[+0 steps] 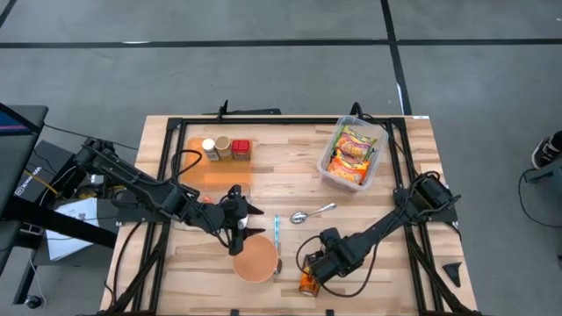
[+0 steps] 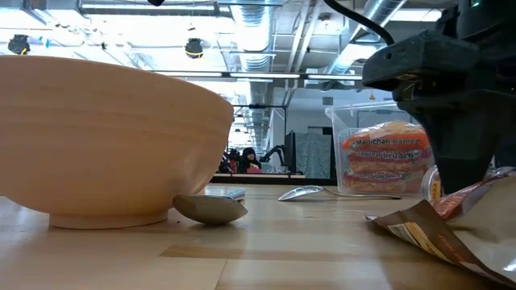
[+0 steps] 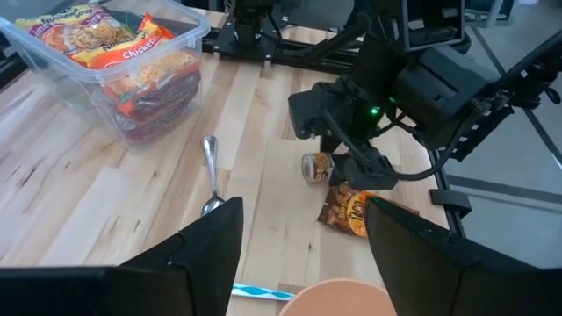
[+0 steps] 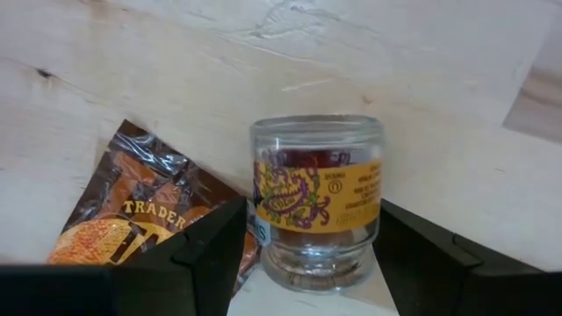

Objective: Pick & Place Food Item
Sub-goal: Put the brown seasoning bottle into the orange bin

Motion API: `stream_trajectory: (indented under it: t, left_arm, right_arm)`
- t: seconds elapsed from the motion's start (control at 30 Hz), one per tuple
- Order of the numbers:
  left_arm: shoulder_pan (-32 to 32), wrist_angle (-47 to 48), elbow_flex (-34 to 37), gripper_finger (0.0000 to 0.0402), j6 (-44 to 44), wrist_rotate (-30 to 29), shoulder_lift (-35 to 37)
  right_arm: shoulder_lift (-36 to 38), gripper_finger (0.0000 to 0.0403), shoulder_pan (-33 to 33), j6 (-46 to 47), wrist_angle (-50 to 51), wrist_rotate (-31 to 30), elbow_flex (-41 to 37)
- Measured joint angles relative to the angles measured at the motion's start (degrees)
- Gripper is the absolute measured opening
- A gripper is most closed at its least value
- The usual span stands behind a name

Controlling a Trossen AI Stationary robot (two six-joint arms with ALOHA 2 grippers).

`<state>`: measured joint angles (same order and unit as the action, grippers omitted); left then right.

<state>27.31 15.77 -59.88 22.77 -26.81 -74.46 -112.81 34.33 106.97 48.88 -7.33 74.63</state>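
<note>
The right tool (image 1: 309,270) sits low near the counter's (image 1: 404,254) front edge, right of its middle. Its jaws stand apart on either side of a small glass jar (image 4: 318,200) with a yellow and purple label; they flank the glass, and whether they press on it cannot be told. The jar lies on the wood touching a brown snack packet (image 4: 132,219), which rests flat beside it.

The left tool (image 1: 244,220) hovers well above the far rim of a tan bowl (image 1: 255,260) at the front edge, jaws apart and holding nothing.

Between the two arms lie a metal spoon (image 1: 313,212) and a spoon with a blue-and-white patterned handle (image 1: 277,230). A clear tub (image 1: 353,154) of noodle packets stands toward the far right corner. An orange board (image 1: 211,174) near the far left corner carries three small jars (image 1: 226,149).
</note>
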Motion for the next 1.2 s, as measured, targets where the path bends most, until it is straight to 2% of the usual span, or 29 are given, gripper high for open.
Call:
stream_trajectory:
  t: [0.2, 0.5, 0.7, 0.83, 0.97, 1.2]
  left_arm:
    - [0.0, 0.0, 0.0, 0.0232, 0.19, -0.19, 0.0]
    - [-0.02, 0.0, 0.0, 0.0232, 0.19, -0.18, 0.0]
    - [-0.07, 0.0, 0.0, 0.0232, 0.19, -0.17, 0.0]
    - [-0.07, 0.0, 0.0, 0.0232, 0.12, -0.17, 0.0]
    - [-0.07, 0.0, 0.0, 0.0232, -0.75, -0.1, 0.0]
    - [-0.07, -1.87, 0.0, 0.0232, -5.03, 1.83, 0.0]
  right_arm:
    - [0.0, 0.0225, 0.04, -1.93, -0.07, 0.0, 0.0]
    - [0.04, 0.0183, 0.04, -7.15, -1.19, 0.02, 0.04]
    - [0.85, 0.02, 0.17, -9.94, -1.67, 0.02, 0.05]
    - [3.55, 0.0195, 0.15, -13.16, -1.71, -0.39, 0.07]
    - [7.81, 0.0179, 0.15, -19.38, -2.86, -4.07, 0.07]
    - [15.74, 0.0198, -0.88, -33.59, -7.85, -9.27, 0.07]
